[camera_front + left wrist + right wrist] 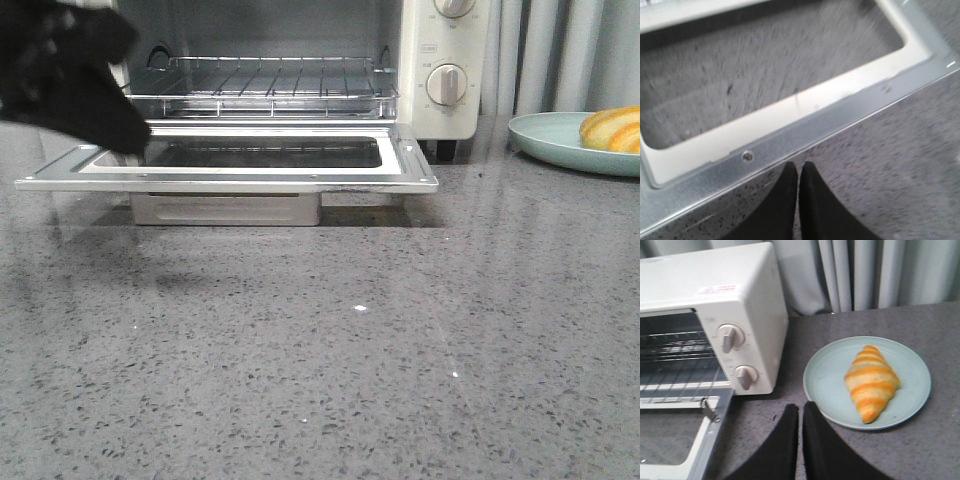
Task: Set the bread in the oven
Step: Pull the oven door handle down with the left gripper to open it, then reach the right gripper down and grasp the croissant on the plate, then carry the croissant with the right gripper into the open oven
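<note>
The cream-white oven [445, 60] stands at the back with its glass door [230, 168] folded down flat and its wire rack [265, 85] bare. It also shows in the right wrist view [715, 300]. The orange-and-cream striped bread [871, 381] lies on a pale green plate [825, 375] right of the oven; in the front view the bread [612, 128] is at the right edge. My left gripper [798, 167] is shut and empty, just over the door's front rim [805, 130]. My right gripper [800, 410] is shut and empty, above the counter just short of the plate.
The grey speckled counter [330, 340] stretches in front of the oven. The plate [548, 138] sits at the far right near grey curtains [865, 275]. The open door juts forward over the counter. The left arm [65, 70] is a dark mass at the door's left end.
</note>
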